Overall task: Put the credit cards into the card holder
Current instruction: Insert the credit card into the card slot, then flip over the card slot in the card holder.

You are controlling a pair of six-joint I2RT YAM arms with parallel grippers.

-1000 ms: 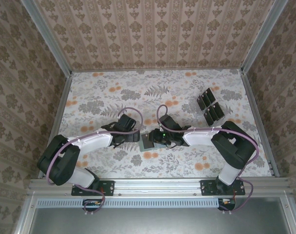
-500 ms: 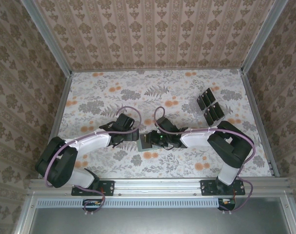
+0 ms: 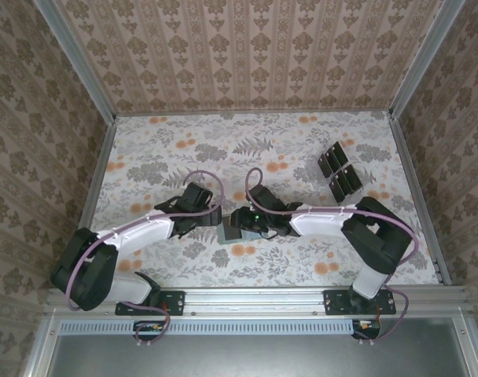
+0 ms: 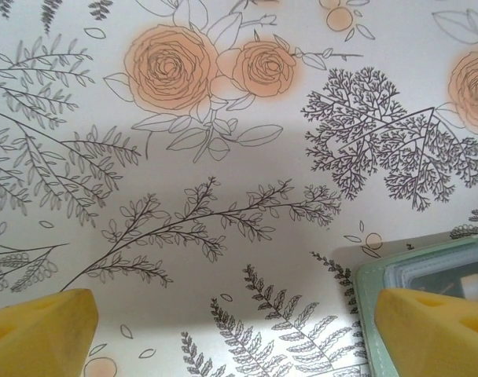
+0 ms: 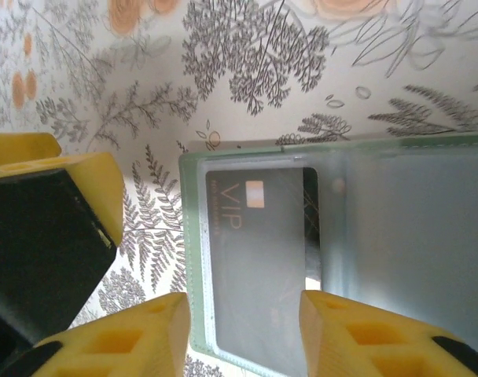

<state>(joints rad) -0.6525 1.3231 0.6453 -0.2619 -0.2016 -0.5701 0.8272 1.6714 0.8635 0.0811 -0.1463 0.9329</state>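
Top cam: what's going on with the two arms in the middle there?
Both arms meet at the flat grey-green card holder. A dark card marked VIP sits in its clear pocket. The right claw, open, is poised over that pocket. The left claw, wide open, has one finger at the holder's corner. The other glossy black credit cards lie grouped far right on the floral table.

Both arms reach low and inward from their bases, the left arm (image 3: 141,228) and right arm (image 3: 325,218) bent at the elbow. The left gripper (image 3: 213,217) and right gripper (image 3: 239,224) are almost nose to nose. The left's yellow fingers (image 4: 38,334) are spread wide, and the right's fingers (image 5: 137,338) are also parted.
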